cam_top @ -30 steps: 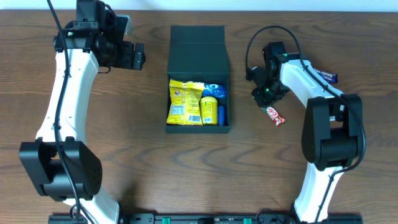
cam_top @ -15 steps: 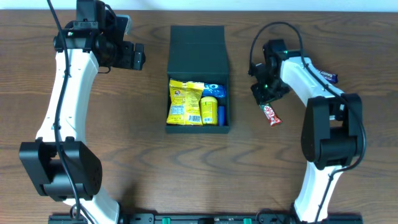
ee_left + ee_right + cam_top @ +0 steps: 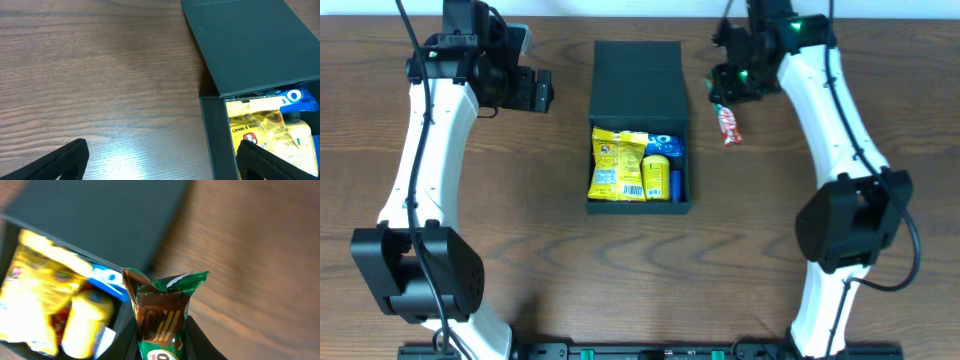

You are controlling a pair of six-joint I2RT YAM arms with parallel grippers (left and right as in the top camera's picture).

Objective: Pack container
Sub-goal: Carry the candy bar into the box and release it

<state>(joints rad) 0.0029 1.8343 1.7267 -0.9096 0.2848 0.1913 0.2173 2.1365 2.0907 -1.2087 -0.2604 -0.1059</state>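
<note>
Right gripper (image 3: 723,98): jaws drawn narrow on the lower end of a snack packet (image 3: 728,123), whose crimped green-and-brown top stands clear of them in the wrist view. A second ago this packet lay low at the near right of the container (image 3: 597,120); it now hangs beside the right edge of the raised flap lid (image 3: 637,66), farther back and apart from the box wall. Pick-up therefore appears complete and the carry begun. The container sits mid-table between the arms, its lid folded back on the far side and its well partly filled by yellow packets (image 3: 617,166), a yellow tube (image 3: 655,176) and a blue wrapper (image 3: 666,144). A move left and nearer would probably bring the packet over the well. Left gripper (image 3: 536,92): jaws wide, empty, unmoved, left of the lid.
</note>
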